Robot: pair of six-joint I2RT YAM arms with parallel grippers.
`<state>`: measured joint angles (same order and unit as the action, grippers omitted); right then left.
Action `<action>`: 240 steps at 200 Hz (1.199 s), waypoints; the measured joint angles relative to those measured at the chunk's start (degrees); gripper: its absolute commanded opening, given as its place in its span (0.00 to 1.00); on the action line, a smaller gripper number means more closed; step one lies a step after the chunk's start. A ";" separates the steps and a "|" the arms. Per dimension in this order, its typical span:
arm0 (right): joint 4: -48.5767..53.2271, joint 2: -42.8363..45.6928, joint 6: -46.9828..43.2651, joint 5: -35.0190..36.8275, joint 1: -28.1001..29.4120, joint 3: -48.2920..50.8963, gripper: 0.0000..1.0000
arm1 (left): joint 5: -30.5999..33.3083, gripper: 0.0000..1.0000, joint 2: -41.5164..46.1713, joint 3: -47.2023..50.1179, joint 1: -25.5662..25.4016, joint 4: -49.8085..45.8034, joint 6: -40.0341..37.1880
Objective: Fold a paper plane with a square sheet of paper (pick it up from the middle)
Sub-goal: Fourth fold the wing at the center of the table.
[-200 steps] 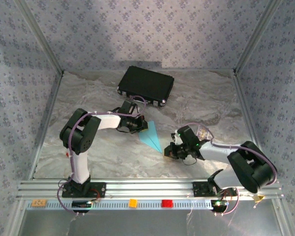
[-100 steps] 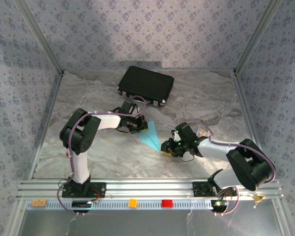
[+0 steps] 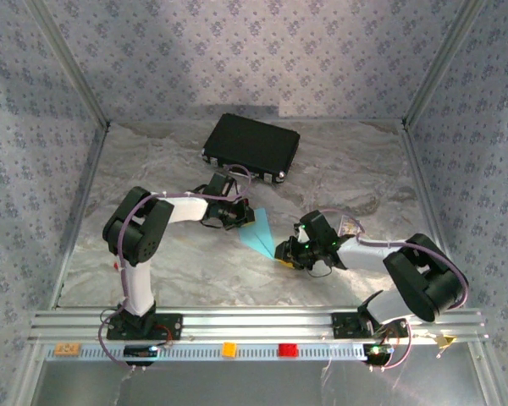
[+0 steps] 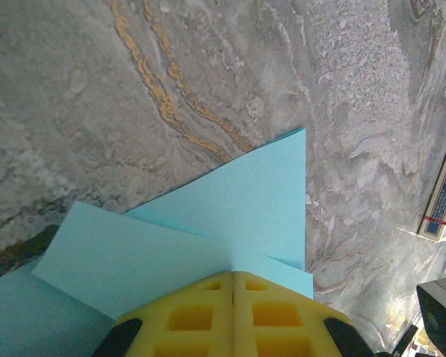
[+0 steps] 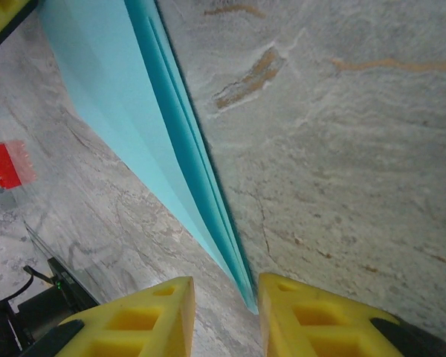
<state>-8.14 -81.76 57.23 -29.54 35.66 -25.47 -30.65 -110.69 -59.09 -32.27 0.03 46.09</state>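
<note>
Left hand [image 4: 233, 281] fingers together, apparently pinching the paper plane [image 4: 245, 201]; right hand [image 5: 225, 294] apart astride its tip.

Black case [image 3: 251, 148] on marbled table [image 3: 356, 173]

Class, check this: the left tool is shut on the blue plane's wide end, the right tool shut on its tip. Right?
No. The right wrist view shows the right tool open, fingers either side of the tip of the plane.
</note>
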 measured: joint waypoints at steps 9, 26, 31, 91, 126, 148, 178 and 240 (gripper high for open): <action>-0.07 -0.02 0.22 0.00 0.00 0.00 0.30 | 0.00 0.00 0.00 0.00 0.00 0.00 -0.02; -0.24 -0.07 0.44 -0.04 0.00 0.00 0.30 | 0.00 0.00 0.00 0.00 0.00 0.00 -0.02; -0.28 -0.07 0.44 -0.07 0.00 0.00 0.30 | 0.00 0.00 0.00 0.00 0.00 0.00 -0.02; -1.81 -0.59 1.07 -0.92 0.00 0.00 0.30 | 0.00 0.00 0.00 0.00 0.00 0.00 0.00; -2.73 -0.70 1.49 -1.36 0.00 0.04 0.30 | 0.00 0.00 0.00 0.00 0.00 0.00 0.04; -2.82 -0.70 1.51 -1.40 -0.07 0.11 0.31 | 0.00 0.00 0.00 0.00 0.00 0.00 0.07; -2.58 -0.15 1.70 -1.57 -0.07 0.96 0.32 | 0.00 0.00 0.00 0.00 0.02 0.00 0.46; -1.29 0.92 1.75 -3.04 0.00 1.68 0.33 | -0.04 0.00 0.00 0.00 0.11 -0.02 1.07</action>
<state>-9.43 -80.84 58.98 -32.58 35.66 -23.79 -30.70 -110.69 -59.09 -32.16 0.01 47.16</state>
